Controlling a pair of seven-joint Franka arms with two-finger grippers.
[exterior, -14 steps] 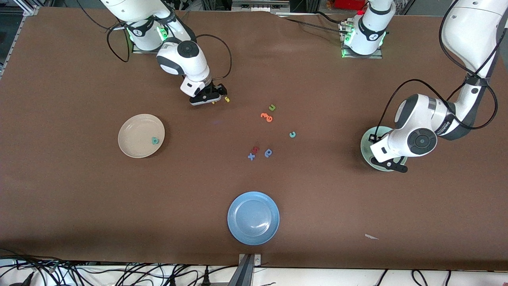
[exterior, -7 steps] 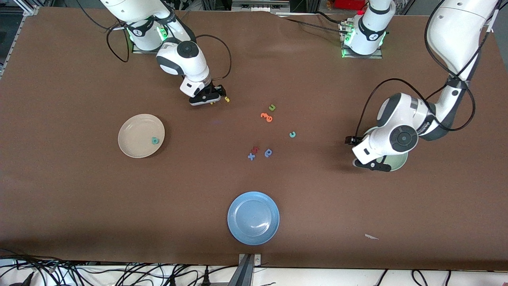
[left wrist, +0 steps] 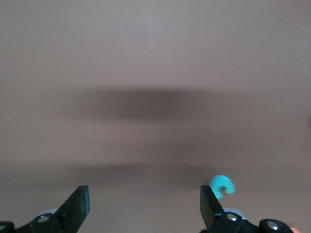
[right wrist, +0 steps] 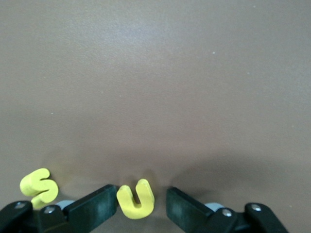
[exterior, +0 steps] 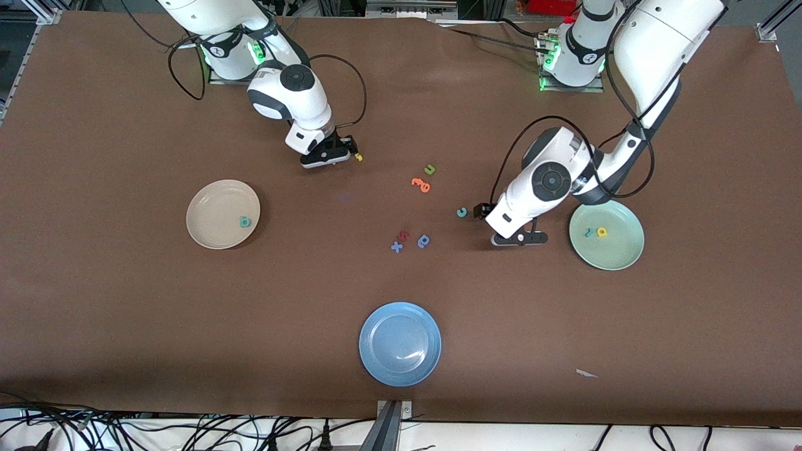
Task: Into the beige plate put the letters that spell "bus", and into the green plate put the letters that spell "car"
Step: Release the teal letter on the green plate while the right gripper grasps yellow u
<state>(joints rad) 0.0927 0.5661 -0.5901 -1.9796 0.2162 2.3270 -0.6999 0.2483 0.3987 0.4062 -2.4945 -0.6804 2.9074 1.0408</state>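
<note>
A blue plate (exterior: 400,343) sits by the table's (exterior: 125,326) near edge, mid-length, with bare brown felt all around it. Farther in, a blue x (exterior: 396,247), a red letter (exterior: 404,235) and a blue a-like letter (exterior: 423,240) cluster mid-table. The beige plate (exterior: 213,216) holds the teal b (exterior: 244,221); the green plate (exterior: 620,247) holds the yellow a (exterior: 602,232) and teal r (exterior: 589,232). The left gripper (left wrist: 144,208), jaws wide apart and empty, hangs low just beside the teal c (exterior: 462,212). Farther on lie an orange letter (exterior: 421,184) and olive u (exterior: 429,169). The right gripper (right wrist: 142,204) is down at the table, fingers half closed around the yellow u (right wrist: 136,199), gaps still showing; the yellow s (right wrist: 39,185) lies just beside it.
</note>
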